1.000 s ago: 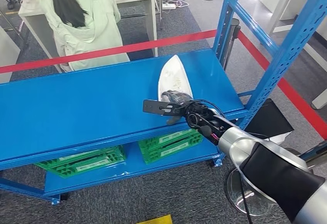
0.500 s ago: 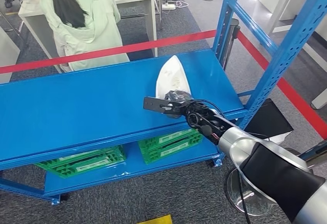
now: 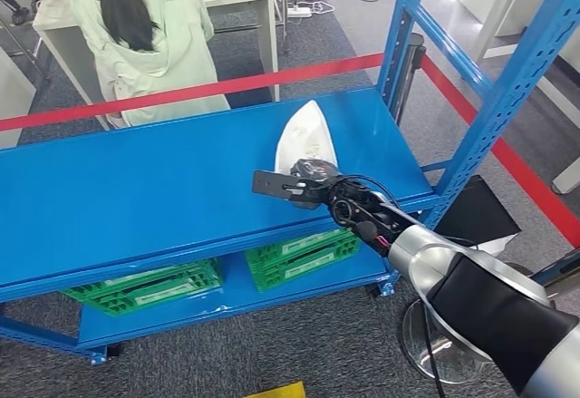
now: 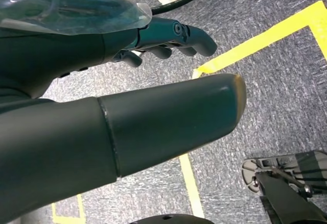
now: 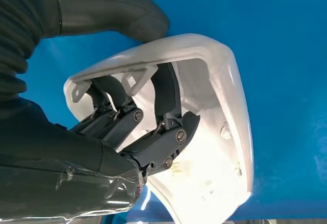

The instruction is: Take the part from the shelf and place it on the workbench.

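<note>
At mid-left of the head frame the blue shelf (image 3: 137, 189) carries the white part (image 3: 304, 140) just right of centre. The right hand (image 3: 309, 180) grips the part's near edge, thumb outside and fingers (image 5: 165, 112) hooked inside, probably to lift it. The left hand (image 4: 127, 81) hangs empty over the floor, fingers apart.

White part (image 3: 305, 135) on a blue shelf (image 3: 137, 189); green crates (image 3: 301, 257) beneath; red tape (image 3: 171, 94).

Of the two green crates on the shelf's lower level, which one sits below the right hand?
The green crate on the right: it sits under the right hand gripping the white part. The other green crate lies far to the left.
</note>
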You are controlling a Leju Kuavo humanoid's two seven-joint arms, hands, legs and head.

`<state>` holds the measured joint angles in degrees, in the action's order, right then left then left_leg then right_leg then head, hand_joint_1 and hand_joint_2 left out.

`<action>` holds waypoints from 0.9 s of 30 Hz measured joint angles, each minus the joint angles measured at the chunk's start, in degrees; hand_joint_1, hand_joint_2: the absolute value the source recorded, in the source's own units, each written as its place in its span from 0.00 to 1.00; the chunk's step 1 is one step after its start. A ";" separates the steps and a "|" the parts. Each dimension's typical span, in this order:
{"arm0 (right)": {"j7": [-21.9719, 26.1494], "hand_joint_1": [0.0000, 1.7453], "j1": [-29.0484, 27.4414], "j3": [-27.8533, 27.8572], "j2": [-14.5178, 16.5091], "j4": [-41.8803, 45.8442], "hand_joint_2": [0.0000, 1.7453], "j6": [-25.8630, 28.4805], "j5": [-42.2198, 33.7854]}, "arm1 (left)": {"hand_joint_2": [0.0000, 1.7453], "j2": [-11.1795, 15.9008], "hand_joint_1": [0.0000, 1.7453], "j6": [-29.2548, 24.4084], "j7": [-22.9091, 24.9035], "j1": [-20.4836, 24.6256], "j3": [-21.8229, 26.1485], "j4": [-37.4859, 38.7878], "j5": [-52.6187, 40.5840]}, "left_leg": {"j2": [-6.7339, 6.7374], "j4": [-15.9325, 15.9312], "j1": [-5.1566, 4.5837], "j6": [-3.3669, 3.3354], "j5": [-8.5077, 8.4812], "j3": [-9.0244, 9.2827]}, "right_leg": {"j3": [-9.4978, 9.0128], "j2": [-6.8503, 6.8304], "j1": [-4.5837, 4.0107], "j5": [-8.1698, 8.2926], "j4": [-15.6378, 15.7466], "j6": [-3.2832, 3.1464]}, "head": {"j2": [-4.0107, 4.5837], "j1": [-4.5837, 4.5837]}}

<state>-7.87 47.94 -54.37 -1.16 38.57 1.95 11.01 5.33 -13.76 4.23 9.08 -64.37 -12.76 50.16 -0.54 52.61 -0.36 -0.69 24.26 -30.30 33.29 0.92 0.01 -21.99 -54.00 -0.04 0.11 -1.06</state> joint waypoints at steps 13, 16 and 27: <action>0.50 1.00 -0.41 0.75 -0.37 1.17 1.00 0.45 -0.91 | 1.00 0.54 0.00 1.26 -3.09 0.01 0.01 0.00 1.56 | 0.00 0.00 0.00 0.00 0.00 0.00 | -0.01 0.00 0.00 0.00 0.01 0.00 | 0.00 0.00; 0.50 1.00 -0.73 1.16 -0.40 1.37 1.00 1.29 -0.91 | 1.00 0.61 0.00 0.32 -3.15 0.01 0.02 0.00 2.03 | 0.00 0.00 0.00 0.00 0.00 0.00 | -0.01 0.00 0.00 0.00 0.01 0.00 | 0.00 0.00; 1.02 1.00 -1.26 2.09 -0.54 2.38 1.00 7.82 1.00 | 1.00 0.63 0.00 0.04 -2.66 -0.01 0.02 0.00 2.35 | -0.01 0.00 0.00 0.00 0.00 -0.02 | 0.00 0.00 0.00 0.00 0.01 0.00 | 0.00 -0.01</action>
<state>-6.85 46.68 -52.28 -1.70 40.95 9.77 12.01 5.96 -13.72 1.57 9.07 -64.35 -12.76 52.51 -0.55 52.61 -0.36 -0.70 24.26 -30.32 33.29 0.92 0.02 -21.99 -53.99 -0.03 0.11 -1.07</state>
